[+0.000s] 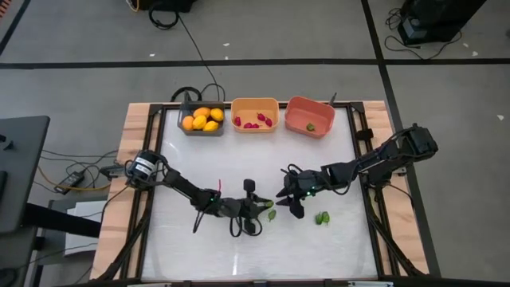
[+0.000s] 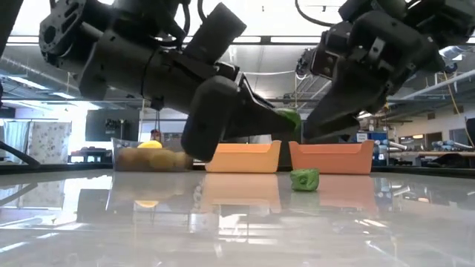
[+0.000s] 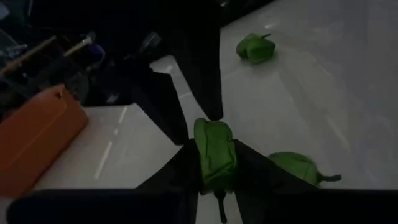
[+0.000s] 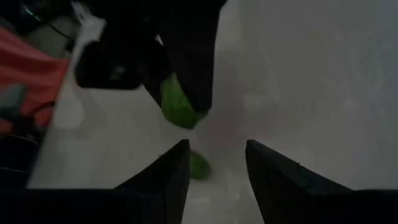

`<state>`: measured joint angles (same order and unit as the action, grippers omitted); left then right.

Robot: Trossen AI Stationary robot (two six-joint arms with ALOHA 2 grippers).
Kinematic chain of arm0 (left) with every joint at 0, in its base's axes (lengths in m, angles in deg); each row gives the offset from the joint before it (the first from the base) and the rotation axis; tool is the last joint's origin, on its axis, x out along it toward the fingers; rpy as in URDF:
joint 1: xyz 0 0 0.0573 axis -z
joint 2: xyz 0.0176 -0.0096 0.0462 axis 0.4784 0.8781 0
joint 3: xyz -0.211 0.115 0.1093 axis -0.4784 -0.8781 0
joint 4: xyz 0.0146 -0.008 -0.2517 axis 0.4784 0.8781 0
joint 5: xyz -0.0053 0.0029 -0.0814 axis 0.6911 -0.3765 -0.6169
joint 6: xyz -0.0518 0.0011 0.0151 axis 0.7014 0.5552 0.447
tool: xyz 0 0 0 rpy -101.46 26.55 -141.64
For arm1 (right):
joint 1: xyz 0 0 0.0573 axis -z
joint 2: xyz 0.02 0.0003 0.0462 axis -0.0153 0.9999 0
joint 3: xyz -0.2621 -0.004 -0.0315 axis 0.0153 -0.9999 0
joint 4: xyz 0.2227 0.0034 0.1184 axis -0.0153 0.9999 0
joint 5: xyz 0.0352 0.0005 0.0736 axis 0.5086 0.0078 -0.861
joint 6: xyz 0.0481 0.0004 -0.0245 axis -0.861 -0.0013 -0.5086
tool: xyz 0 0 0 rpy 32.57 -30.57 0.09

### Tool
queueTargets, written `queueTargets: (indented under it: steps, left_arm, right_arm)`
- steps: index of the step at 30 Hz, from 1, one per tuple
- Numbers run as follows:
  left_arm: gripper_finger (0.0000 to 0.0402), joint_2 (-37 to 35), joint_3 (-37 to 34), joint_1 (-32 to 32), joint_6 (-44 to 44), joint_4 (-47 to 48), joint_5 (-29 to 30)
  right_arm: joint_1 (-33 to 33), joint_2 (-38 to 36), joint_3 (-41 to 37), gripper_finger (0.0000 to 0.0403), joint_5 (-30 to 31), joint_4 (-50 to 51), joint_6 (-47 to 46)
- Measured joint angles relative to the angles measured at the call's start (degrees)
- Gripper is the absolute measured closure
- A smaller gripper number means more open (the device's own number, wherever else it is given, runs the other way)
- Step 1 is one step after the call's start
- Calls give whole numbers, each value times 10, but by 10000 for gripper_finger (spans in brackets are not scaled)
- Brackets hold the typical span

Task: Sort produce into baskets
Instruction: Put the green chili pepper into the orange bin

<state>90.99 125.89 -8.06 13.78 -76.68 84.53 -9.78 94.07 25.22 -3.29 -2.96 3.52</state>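
My left gripper [image 1: 263, 209] is at mid-table, shut on a small green pepper [image 3: 214, 152], which also shows lifted in the low view [image 2: 286, 119]. My right gripper [image 4: 214, 177] is open and empty, facing the left one from the right [image 1: 288, 199]. A second green pepper [image 3: 298, 167] lies on the table just below the two grippers [image 4: 199, 165]. Two more lie side by side further right [image 2: 304, 179]. At the far edge stand a dark grey basket [image 1: 201, 126] with yellow-orange fruits, an orange basket [image 1: 255, 105] with red bits and a salmon-red basket [image 1: 307, 108] with one green bit. My left gripper pinches the green pepper's two sides [image 3: 202, 158] between its two fingers. The fingers come about level from the table's left. The pepper's stem [image 3: 221, 205] points back toward the wrist. The pepper is lifted clear of the table.
The white tabletop [image 1: 239, 159] lies bare between the grippers and the baskets. A wooden frame [image 1: 131, 131] borders the table. The two grippers' fingertips stand close together at mid-table.
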Motion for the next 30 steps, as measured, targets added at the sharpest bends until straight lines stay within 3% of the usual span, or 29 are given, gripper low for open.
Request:
queueTargets:
  steps: [8, 21, 30]
  left_arm:
    - [313, 0, 0, 2, -70, -14, 16]
    - [312, -1, 5, 2, -130, -66, 32]
    - [312, -1, 7, 2, -132, -55, 31]
  right_arm:
    - [-17, 0, -27, 236, 0, -146, -31]
    - [-20, 17, -28, 216, -5, -156, -55]
    - [-20, 17, -28, 257, -5, -180, -58]
